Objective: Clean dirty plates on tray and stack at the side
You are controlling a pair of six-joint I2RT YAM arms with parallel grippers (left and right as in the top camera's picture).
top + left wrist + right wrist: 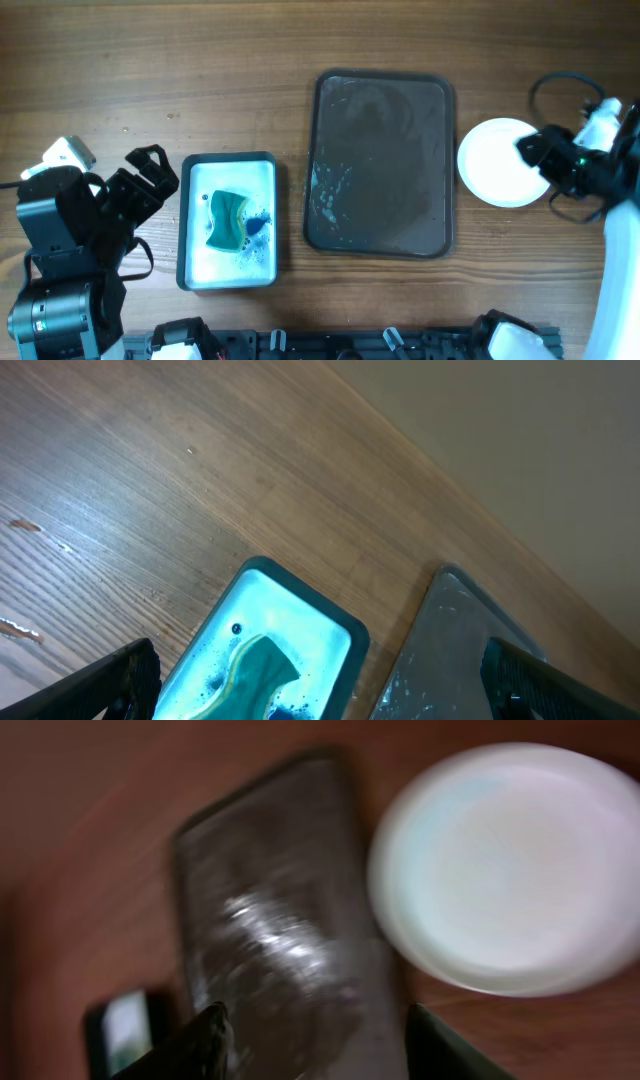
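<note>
Hovering with its fingers [212, 1038] apart and nothing between them, the right gripper [533, 152] has the white plate [495, 162] just ahead and off to one side (the wrist view is blurred, so how many are stacked cannot be told). The plate rests on the table [150, 60] just beside the dark tray [380, 150]. The left gripper [325, 680] gapes wide; the teal tray [330, 622] with its sponge [262, 665] lies in view between its fingers.

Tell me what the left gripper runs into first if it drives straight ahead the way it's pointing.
The left gripper would most likely meet the bare table top first, beyond the small teal tray; depth is hard to judge from the wrist view.
</note>
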